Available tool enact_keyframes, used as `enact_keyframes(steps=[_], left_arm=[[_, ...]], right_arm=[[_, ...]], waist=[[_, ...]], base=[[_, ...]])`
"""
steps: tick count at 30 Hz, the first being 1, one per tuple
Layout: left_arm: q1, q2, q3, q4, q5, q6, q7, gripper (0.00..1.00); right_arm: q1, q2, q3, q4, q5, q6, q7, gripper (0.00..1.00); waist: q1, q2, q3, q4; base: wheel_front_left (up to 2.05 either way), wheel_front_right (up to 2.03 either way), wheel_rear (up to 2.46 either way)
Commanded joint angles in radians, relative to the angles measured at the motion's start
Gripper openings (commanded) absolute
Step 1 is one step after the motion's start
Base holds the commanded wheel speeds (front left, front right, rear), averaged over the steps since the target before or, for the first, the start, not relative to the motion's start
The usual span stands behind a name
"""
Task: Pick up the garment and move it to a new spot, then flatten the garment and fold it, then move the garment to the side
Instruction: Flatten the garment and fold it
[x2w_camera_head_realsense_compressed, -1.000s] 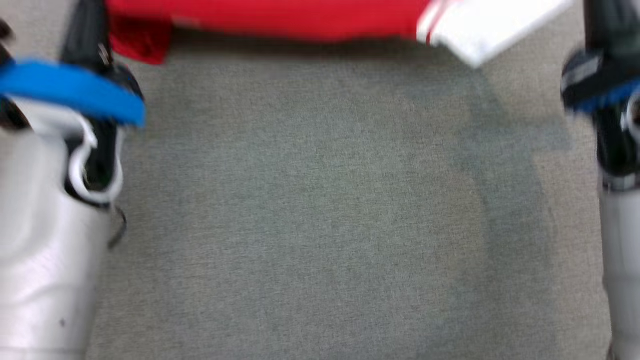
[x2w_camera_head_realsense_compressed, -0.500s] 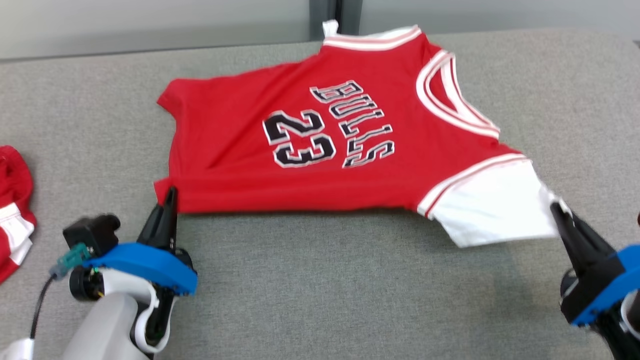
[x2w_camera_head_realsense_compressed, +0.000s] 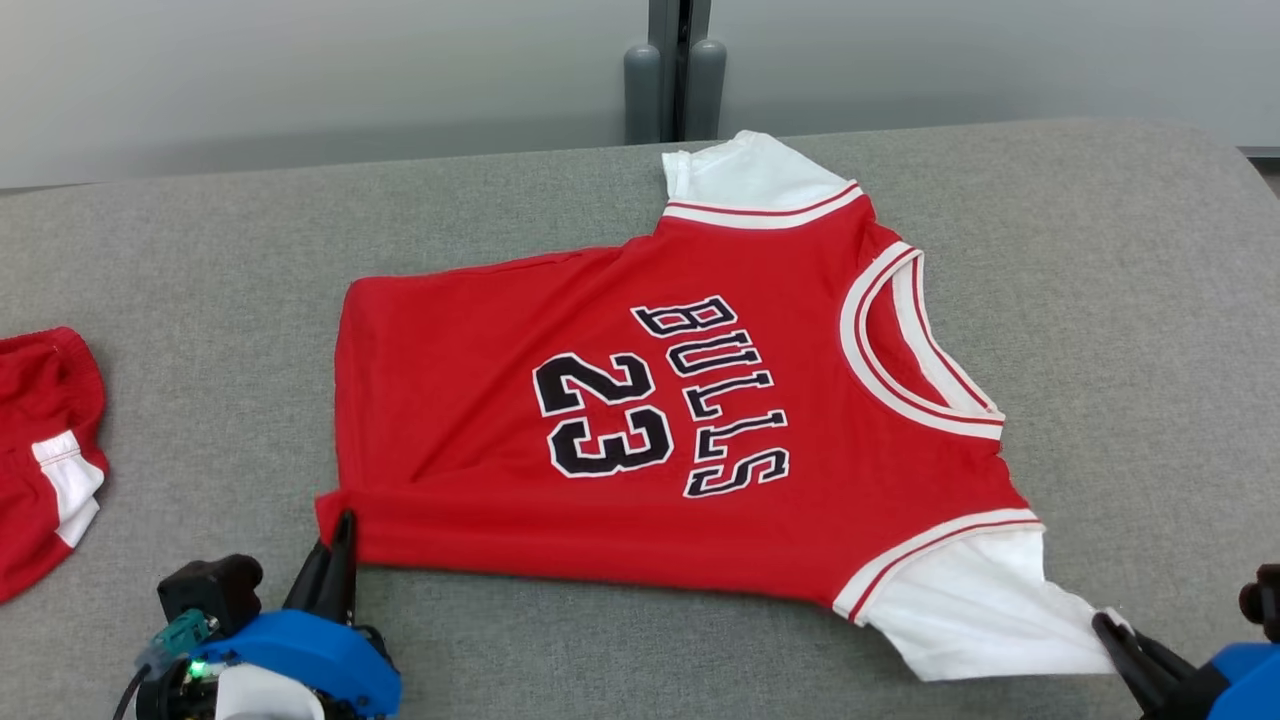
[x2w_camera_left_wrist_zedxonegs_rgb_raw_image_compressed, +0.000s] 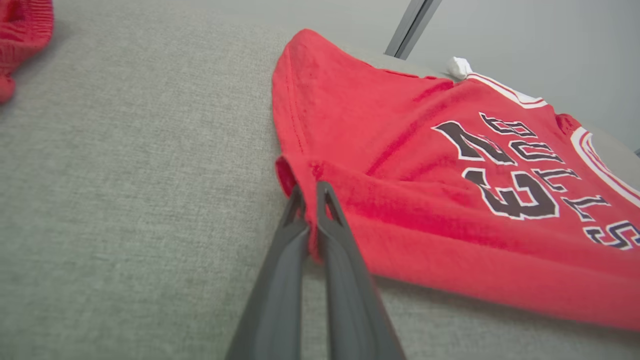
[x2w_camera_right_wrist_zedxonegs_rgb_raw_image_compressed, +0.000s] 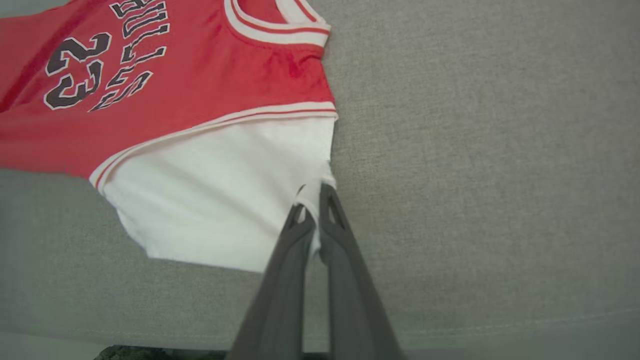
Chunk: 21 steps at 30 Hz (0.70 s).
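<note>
A red jersey (x2w_camera_head_realsense_compressed: 640, 420) with white sleeves and black "BULLS 23" lettering lies spread on the grey table (x2w_camera_head_realsense_compressed: 200, 280), collar to the right. My left gripper (x2w_camera_head_realsense_compressed: 340, 525) is shut on its near left hem corner; the left wrist view shows the red hem (x2w_camera_left_wrist_zedxonegs_rgb_raw_image_compressed: 311, 190) pinched between the dark fingers. My right gripper (x2w_camera_head_realsense_compressed: 1105, 625) is shut on the tip of the near white sleeve (x2w_camera_head_realsense_compressed: 980, 610). In the right wrist view the white sleeve (x2w_camera_right_wrist_zedxonegs_rgb_raw_image_compressed: 225, 190) runs into my right gripper (x2w_camera_right_wrist_zedxonegs_rgb_raw_image_compressed: 312, 192), with the jersey (x2w_camera_right_wrist_zedxonegs_rgb_raw_image_compressed: 175, 80) beyond it.
Another red garment with a white patch (x2w_camera_head_realsense_compressed: 45, 455) lies bunched at the table's left edge, also in the left wrist view (x2w_camera_left_wrist_zedxonegs_rgb_raw_image_compressed: 22, 35). A grey post (x2w_camera_head_realsense_compressed: 675, 85) stands behind the table. The table's near edge (x2w_camera_right_wrist_zedxonegs_rgb_raw_image_compressed: 450, 335) runs close below my right gripper.
The head camera has tilted up, so the whole jersey sits lower in view than before. Both grippers stay shut on the same hem corner and sleeve tip.
</note>
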Motion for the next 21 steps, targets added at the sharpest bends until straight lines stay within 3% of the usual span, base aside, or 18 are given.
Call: enact_keyframes(steps=[1, 5, 11, 21], left_arm=[[0.024, 0.019, -0.006, -0.013, 0.008, 0.015, 0.013, 0.0], [0.077, 0.038, -0.011, -0.076, 0.005, 0.047, 0.054, 0.0], [0.083, 0.053, -0.026, -0.158, 0.012, 0.078, 0.107, 0.0], [-0.023, 0.05, -0.051, -0.191, 0.01, 0.117, 0.239, 0.0]], right_arm=[[0.025, -0.001, 0.001, 0.0, 0.01, 0.0, 0.01, 0.0], [0.028, -0.001, 0.011, -0.024, 0.006, 0.0, 0.003, 0.0], [-0.085, -0.001, 0.062, -0.033, -0.048, 0.0, -0.06, 0.0], [-0.383, -0.031, 0.127, 0.107, -0.112, 0.0, -0.106, 0.0]], waist=[[0.0001, 0.0003, -0.003, -0.003], [0.0001, 0.0003, -0.007, -0.006], [0.0001, 0.0003, -0.003, 0.001], [0.0001, 0.0003, 0.049, 0.045]], base=[[0.0, 0.0, 0.0], [0.0, 0.0, 0.0], [0.0, 0.0, 0.0], [0.0, 0.0, 0.0]])
